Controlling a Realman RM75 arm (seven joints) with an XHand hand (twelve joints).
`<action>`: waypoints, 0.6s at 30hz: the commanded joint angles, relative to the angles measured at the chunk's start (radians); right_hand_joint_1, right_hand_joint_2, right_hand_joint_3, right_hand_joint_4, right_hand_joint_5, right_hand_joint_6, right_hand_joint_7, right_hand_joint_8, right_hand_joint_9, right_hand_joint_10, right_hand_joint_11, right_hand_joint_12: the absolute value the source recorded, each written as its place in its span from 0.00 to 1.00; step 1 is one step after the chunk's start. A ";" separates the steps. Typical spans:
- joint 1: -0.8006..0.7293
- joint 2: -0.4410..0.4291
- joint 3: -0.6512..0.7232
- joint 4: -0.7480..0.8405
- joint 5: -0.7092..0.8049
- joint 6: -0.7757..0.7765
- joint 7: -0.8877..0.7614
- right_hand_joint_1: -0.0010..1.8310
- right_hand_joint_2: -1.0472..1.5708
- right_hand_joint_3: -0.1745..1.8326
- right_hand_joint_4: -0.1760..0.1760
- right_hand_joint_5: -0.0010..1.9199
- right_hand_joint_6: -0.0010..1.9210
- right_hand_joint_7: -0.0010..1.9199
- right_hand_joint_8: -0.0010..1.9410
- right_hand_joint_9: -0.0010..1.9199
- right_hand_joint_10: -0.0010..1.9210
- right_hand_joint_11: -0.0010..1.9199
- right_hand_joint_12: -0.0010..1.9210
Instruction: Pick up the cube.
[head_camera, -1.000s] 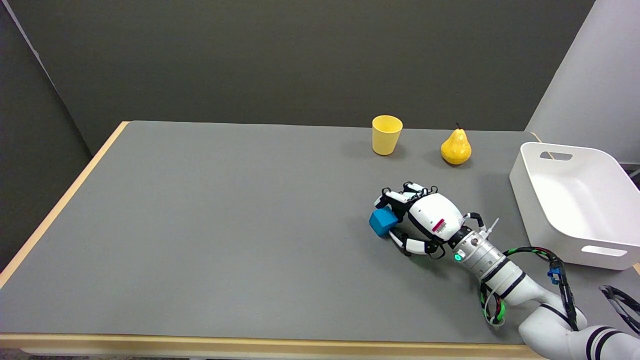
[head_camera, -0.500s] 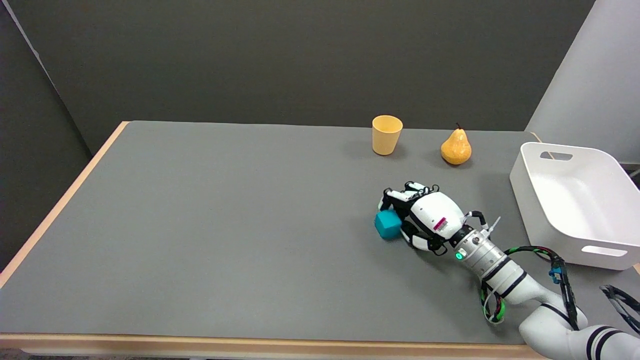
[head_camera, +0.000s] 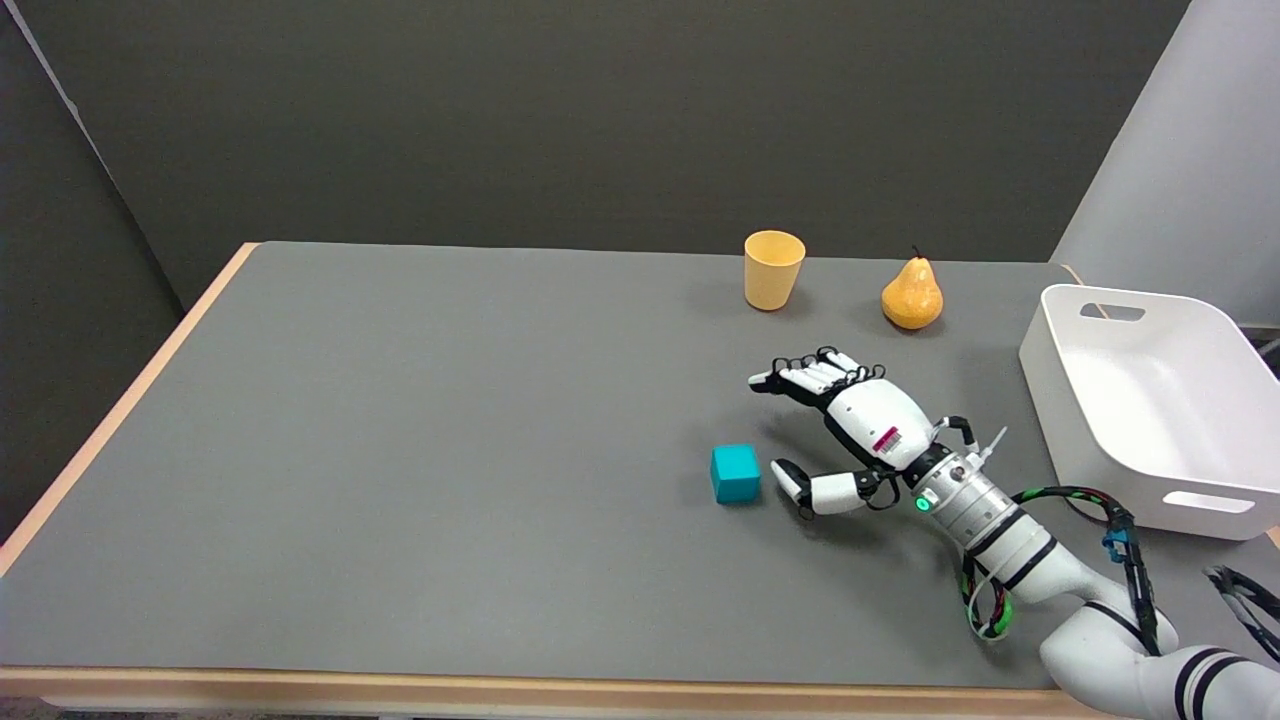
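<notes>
Head view: robot hand spread, empty, beside cube; arm cut off.

A small teal-blue cube sits flat on the grey table, free of any grip

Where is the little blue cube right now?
In the head view, the small blue-green cube sits on the grey table, right of centre, just left of the robot's open right hand, which isn't touching it.
</notes>
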 joint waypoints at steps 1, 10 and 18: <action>0.003 0.006 0.010 0.020 -0.002 -0.027 0.039 0.39 0.64 0.55 0.65 0.15 0.27 0.21 0.21 0.15 0.44 0.06 0.67; -0.062 0.082 -0.006 0.116 0.005 -0.035 0.055 0.40 0.63 0.55 0.64 0.15 0.27 0.20 0.21 0.15 0.44 0.07 0.69; -0.162 0.063 0.069 0.128 0.036 -0.023 0.049 0.38 0.63 0.54 0.59 0.15 0.26 0.19 0.21 0.12 0.44 0.06 0.68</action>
